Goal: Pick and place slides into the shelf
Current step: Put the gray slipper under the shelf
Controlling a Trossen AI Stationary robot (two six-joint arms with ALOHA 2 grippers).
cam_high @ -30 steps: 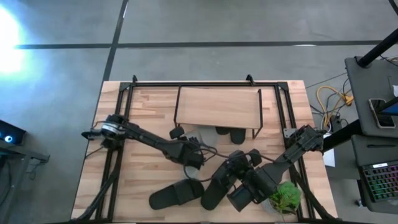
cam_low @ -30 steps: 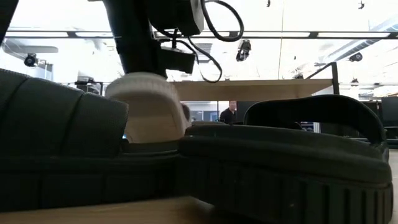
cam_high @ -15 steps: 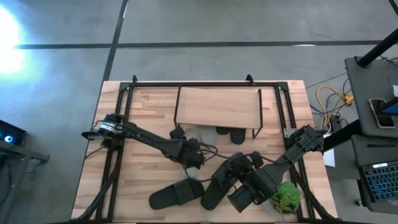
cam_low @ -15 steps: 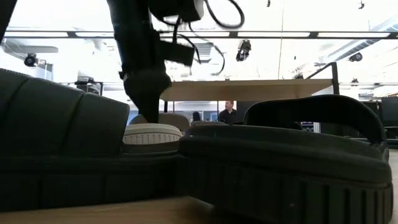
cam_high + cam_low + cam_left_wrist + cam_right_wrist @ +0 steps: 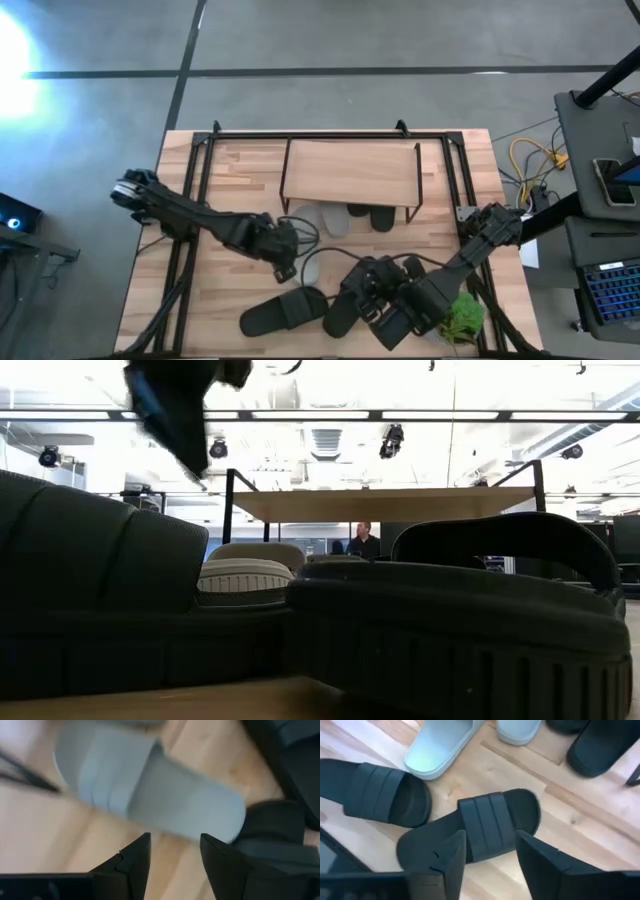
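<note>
left end effector [image 5: 172, 857] open above wooden table [image 5: 220, 290], bright ceiling lights [image 5: 330, 415]

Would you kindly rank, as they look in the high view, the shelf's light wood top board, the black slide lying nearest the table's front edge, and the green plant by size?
1. Light wood top board: clearly largest.
2. Black slide.
3. Green plant: smallest, though partly hidden by the right arm.

High view straight down over the whole table [image 5: 215, 300] and both arms, low view at tabletop level pressed close behind black slides [image 5: 450, 630], facing the shelf [image 5: 385, 503] and room, wrist views angled down close on slides, both sharing the grey slide [image 5: 150, 795].
</note>
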